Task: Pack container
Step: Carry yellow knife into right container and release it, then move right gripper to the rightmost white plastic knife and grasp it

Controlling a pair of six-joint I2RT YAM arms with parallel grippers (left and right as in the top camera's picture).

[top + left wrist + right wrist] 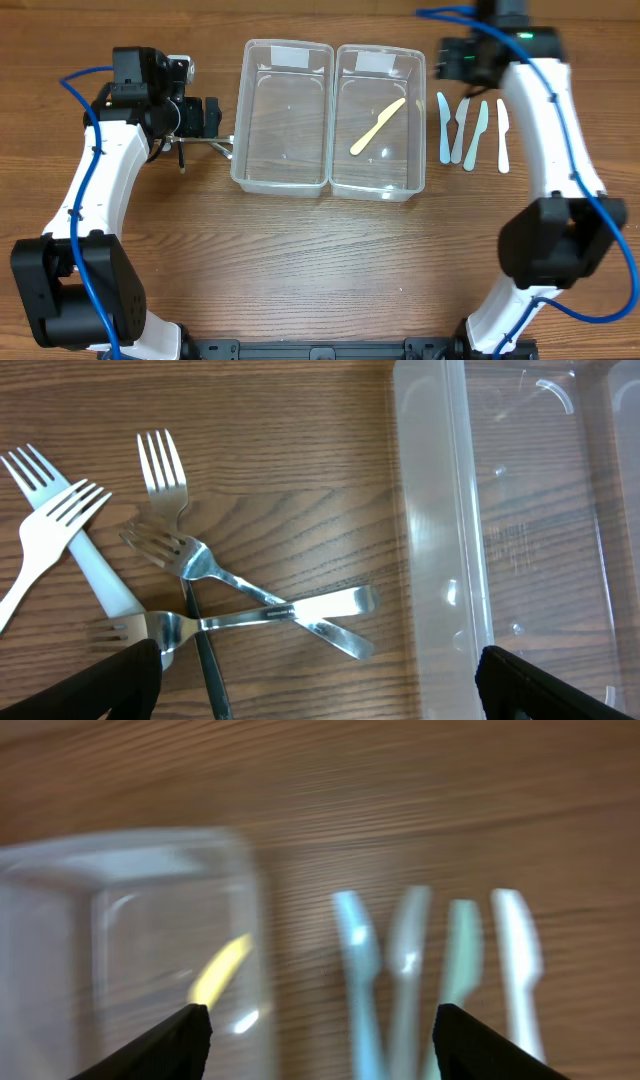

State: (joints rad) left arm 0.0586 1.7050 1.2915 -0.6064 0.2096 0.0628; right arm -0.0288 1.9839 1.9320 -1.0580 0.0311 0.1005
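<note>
Two clear containers [240, 150] are set side by side at the far centre of the worktop, and a yellow knife [378, 126] lies in the right one. The left gripper [330, 685] is spread wide above forks [195, 560] toward the left edge. The right gripper [325, 1045] is partly open, above four knives [503, 135] toward the right edge.

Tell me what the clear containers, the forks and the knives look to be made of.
Containers: clear, glossy plastic, seemingly; see-through walls with bright reflections.
Crossed forks: likely polished metal, with mirror-like glints.
Pale forks: matte white plastic, probably.
Knives and the yellow knife: opaque pastel plastic, apparently; no metallic shine.
</note>
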